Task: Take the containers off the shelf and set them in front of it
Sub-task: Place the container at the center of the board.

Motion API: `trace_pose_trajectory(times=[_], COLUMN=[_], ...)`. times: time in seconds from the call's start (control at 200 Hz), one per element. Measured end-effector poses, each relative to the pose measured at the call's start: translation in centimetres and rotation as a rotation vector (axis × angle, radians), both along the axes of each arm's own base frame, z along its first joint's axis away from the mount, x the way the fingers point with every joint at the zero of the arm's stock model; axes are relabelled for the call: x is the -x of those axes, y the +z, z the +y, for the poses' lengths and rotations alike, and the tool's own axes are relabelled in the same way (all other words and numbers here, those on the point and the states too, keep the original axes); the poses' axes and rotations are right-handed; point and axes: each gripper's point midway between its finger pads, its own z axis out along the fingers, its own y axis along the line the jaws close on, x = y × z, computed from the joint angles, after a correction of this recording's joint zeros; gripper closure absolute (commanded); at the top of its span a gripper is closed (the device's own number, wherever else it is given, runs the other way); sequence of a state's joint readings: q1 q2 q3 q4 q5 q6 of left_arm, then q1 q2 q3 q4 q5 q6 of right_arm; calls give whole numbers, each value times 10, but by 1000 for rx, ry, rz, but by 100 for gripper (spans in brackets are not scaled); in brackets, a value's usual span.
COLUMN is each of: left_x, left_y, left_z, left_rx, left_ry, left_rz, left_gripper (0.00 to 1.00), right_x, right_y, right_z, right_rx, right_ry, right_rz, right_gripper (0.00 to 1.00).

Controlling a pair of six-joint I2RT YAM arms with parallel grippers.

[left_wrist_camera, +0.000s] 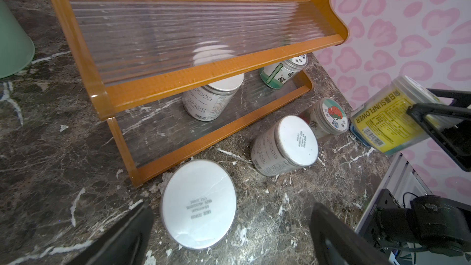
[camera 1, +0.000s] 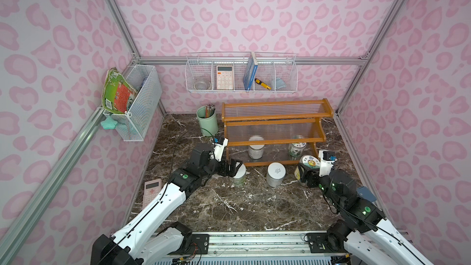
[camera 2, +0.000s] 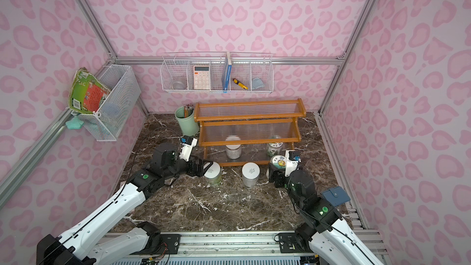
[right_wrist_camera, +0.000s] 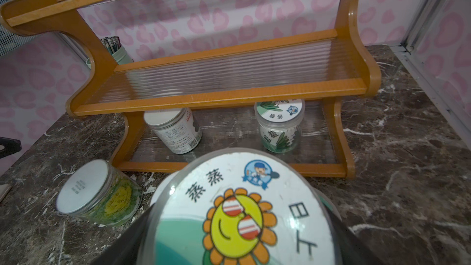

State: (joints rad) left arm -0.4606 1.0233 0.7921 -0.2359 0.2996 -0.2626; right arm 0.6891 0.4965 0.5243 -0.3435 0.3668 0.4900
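Pink-spotted walls (camera 1: 254, 8) are enclosing a marble tabletop (camera 1: 229, 207). The shelf (camera 1: 275, 119) is standing at its back, carrying a plain-lidded jar (camera 1: 256, 149) and a green-labelled jar (camera 1: 297, 147) on its bottom tier. The right gripper (right_wrist_camera: 239, 215) is clamping the tilted sunflower-lidded jar (left_wrist_camera: 382, 123) before the shelf; the left gripper (left_wrist_camera: 229, 210) is straddling, jaws spread, a white-lidded jar (left_wrist_camera: 198, 200) on the marble.

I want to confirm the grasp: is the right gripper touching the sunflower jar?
Touching. In the left wrist view the right gripper has its jaws pressed on both sides of the tilted sunflower jar, with no gap.
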Motion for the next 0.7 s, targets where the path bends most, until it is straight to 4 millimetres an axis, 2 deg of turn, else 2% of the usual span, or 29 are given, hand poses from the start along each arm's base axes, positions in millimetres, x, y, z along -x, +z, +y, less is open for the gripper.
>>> trace_pose_trajectory(times=[0.145, 0.7], left_x=[0, -4], left_y=[1, -1], left_z=[0, -2], left_rx=[2, -4], left_ry=[-2, -1], left_rz=[0, 17], left_gripper=[1, 1], right_x=[15, 40], right_y=[-16, -69], right_z=[-1, 0], right_rx=[5, 33], right_ry=[-35, -161], right_rz=[50, 137], right_gripper=[33, 36])
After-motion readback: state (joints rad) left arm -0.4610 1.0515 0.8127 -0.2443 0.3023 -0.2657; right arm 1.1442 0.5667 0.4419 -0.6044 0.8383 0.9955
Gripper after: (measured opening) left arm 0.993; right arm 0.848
